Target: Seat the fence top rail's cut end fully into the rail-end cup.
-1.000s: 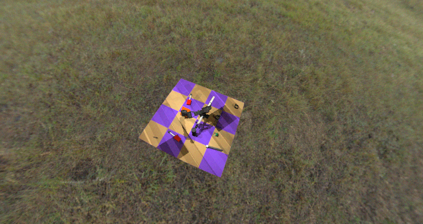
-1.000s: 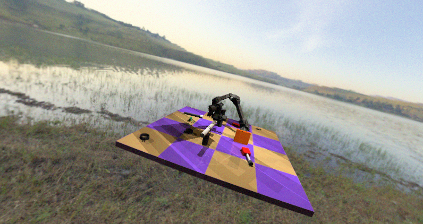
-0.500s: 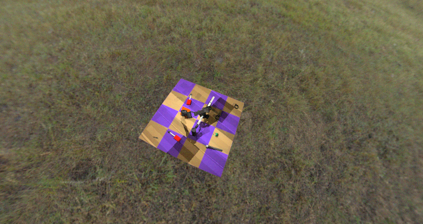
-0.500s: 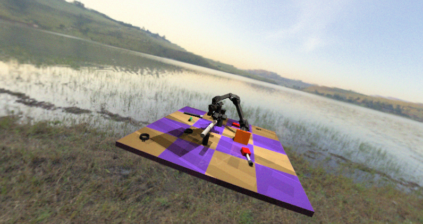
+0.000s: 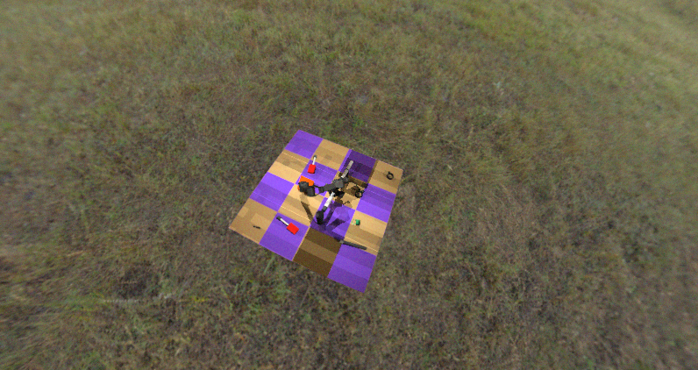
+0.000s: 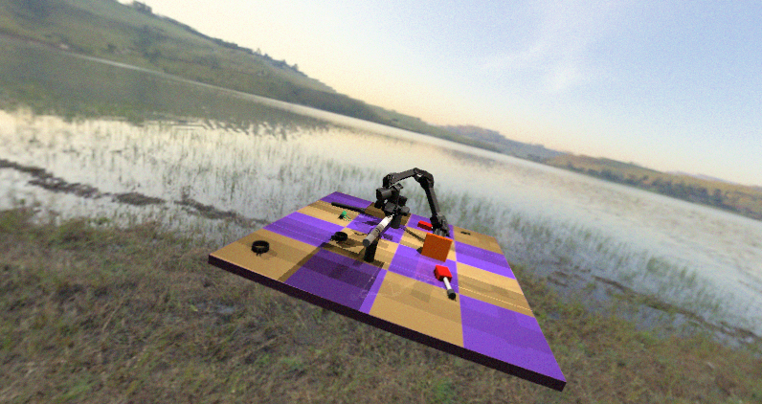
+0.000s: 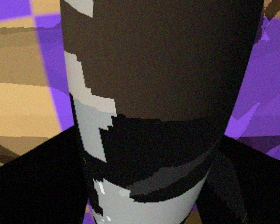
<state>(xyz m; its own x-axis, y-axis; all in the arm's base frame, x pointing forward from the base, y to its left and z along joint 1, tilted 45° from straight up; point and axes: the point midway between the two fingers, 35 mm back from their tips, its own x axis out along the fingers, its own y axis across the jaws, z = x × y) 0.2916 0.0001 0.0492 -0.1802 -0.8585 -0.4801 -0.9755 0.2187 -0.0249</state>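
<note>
Gripper: gripper is clamped on the top rail, hung from the black arm; in the wrist view the rail fills the frame between two dark fingers.

Rail position: rail is held above the surface, running from the gripper toward 7 o'clock in the exterior view, its low end at a dark post.

Step in hand: judged as the seating stage; rail carried and aligned, release not begun. Whether the cut end is inside the rail-end cup cannot be told; cup and brace band are too small to resolve.

Next move: an axial push along the rail into the cup is called for, then fingers spread and backed off; the band should not be dragged down.

Rail material: round tube, smooth, plain white, with dark shadows falling on it.

Surface: flat slab, glossy checker of purple and tan squares, dark edge.

Nearby items: black ring at 9 o'clock of the post; orange block at 3 o'clock; red-headed tool at 4 o'clock.
</note>
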